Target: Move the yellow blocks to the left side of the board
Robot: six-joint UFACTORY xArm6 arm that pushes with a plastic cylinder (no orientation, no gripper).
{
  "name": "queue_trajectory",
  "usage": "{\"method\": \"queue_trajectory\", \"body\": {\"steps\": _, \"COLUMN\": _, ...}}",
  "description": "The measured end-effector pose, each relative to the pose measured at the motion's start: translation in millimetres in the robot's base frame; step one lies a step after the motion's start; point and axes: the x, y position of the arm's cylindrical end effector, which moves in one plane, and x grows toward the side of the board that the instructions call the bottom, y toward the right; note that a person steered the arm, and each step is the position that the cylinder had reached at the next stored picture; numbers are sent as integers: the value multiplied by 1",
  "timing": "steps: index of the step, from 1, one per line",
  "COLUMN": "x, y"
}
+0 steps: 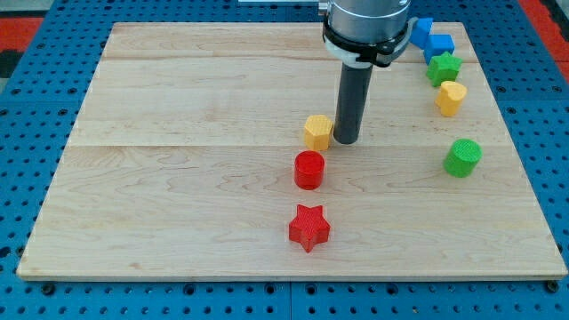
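Two yellow blocks are on the wooden board. One, a yellow hexagonal block, sits near the middle of the board, slightly toward the view's right of centre. The other, a yellow heart-shaped block, stands well apart from it, near the board's right edge in the upper part of the view.

My tip rests on the board just beside the yellow hexagonal block, on its right side — so close that the two look to be touching, though I cannot tell for sure. The rod has no fingers to open or close; it is a plain dark cylinder and holds nothing.

Just below the hexagonal block stands a red cylinder, near it but not touching. Farther toward the view's bottom lies a red star, roughly in line with the cylinder.

On the right side, a green star-like block sits just above the yellow heart, very close to it. Above that, at the board's upper right corner, are two blue blocks — a blue block and another blue block partly hidden behind the arm, their shapes hard to make out. A green cylinder stands lower down near the right edge, apart from the rest.
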Motion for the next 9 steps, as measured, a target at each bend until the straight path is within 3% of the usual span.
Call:
{"method": "queue_trajectory", "body": {"steps": 1, "x": -2, "y": 85}}
{"method": "queue_trajectory", "body": {"steps": 2, "x": -30, "y": 172}}
{"method": "queue_trajectory", "body": {"steps": 3, "x": -36, "y": 200}}
{"method": "queue_trajectory", "body": {"steps": 5, "x": -85, "y": 46}}
{"method": "queue_trajectory", "body": {"steps": 7, "x": -131, "y": 32}}
{"method": "queue_trajectory", "body": {"steps": 8, "x": -130, "y": -51}}
{"method": "queue_trajectory", "body": {"steps": 9, "x": -103, "y": -66}}
